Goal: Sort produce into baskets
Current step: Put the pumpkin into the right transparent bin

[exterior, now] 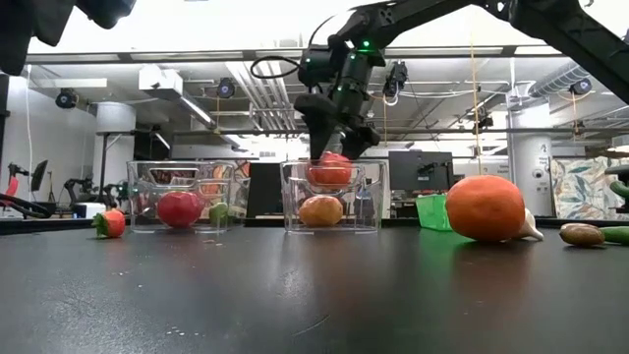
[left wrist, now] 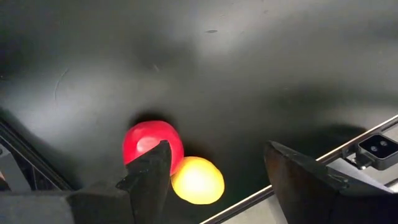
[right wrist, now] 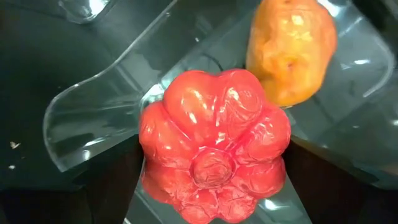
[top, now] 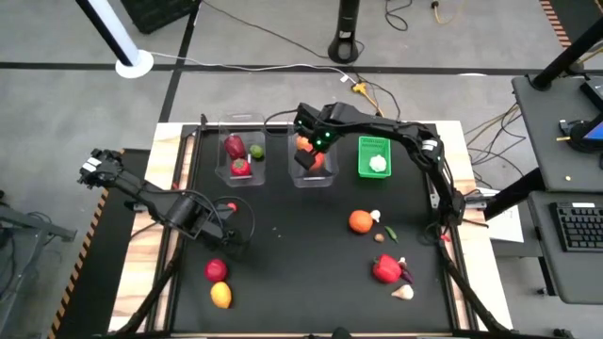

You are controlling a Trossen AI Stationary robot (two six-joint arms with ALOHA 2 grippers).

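Overall, the black table carried every item. Right arm: reached across to the middle clear tub, its right gripper closed on a lobed red tomato-like piece held at the tub's rim; an orange-yellow piece lay inside that tub below it. Left arm: sat low over the table's left part, its left gripper spread wide and holding nothing, a red fruit and a yellow fruit touching each other on the table just past its fingers. Left clear tub: held two red pieces and a small lime-green one. Green mesh basket: stood right of the tubs with a white piece inside. Loose on the right half: a large orange fruit, a red pepper beside a dark purple piece, and a white garlic-like piece.
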